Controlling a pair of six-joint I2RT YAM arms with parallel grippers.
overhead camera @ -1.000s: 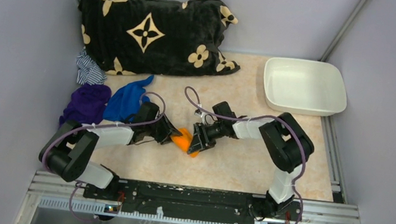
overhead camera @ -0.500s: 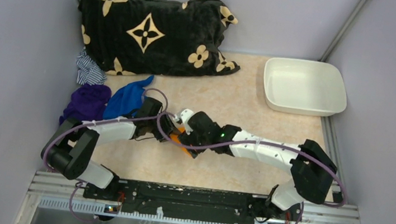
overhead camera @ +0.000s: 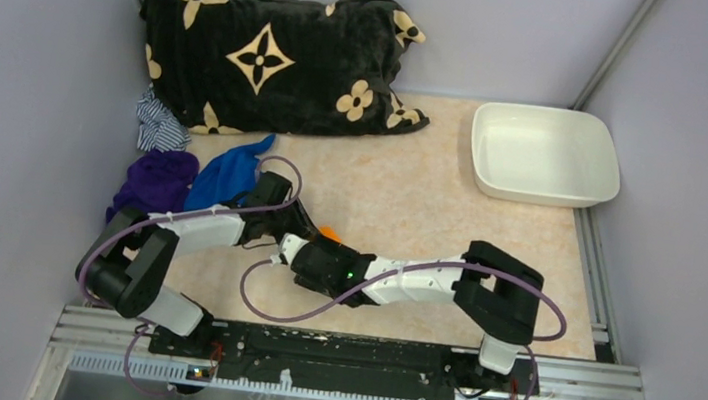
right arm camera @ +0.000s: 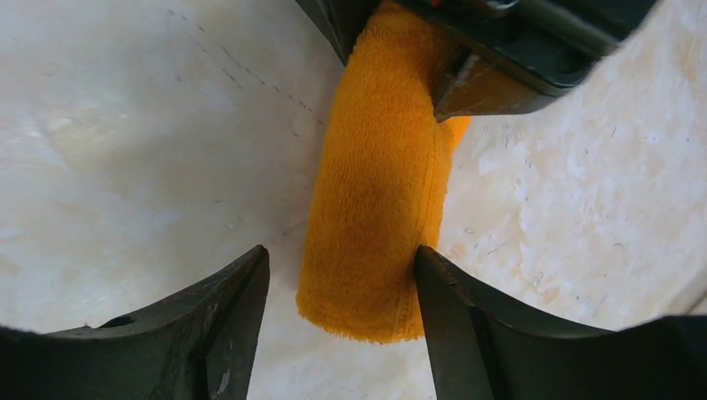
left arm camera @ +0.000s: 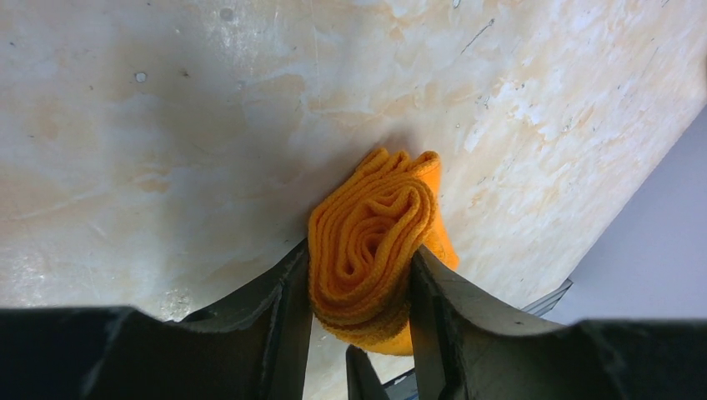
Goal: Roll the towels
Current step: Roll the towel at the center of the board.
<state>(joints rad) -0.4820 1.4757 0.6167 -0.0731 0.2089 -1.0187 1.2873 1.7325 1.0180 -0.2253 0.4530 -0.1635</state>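
The orange towel (left arm camera: 371, 225), a light, soft, springy roll lying on the counter (left arm camera: 167, 125), is pinched at one end by the left end effector (left arm camera: 358, 258), right end effector (right arm camera: 340, 254) straddling the other end with jaws apart; likely unrolls if released, so squeeze across its layers.

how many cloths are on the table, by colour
orange towel: 1
blue towel: 1
purple cloth: 1
striped cloth: 1
black blanket: 1
total: 5
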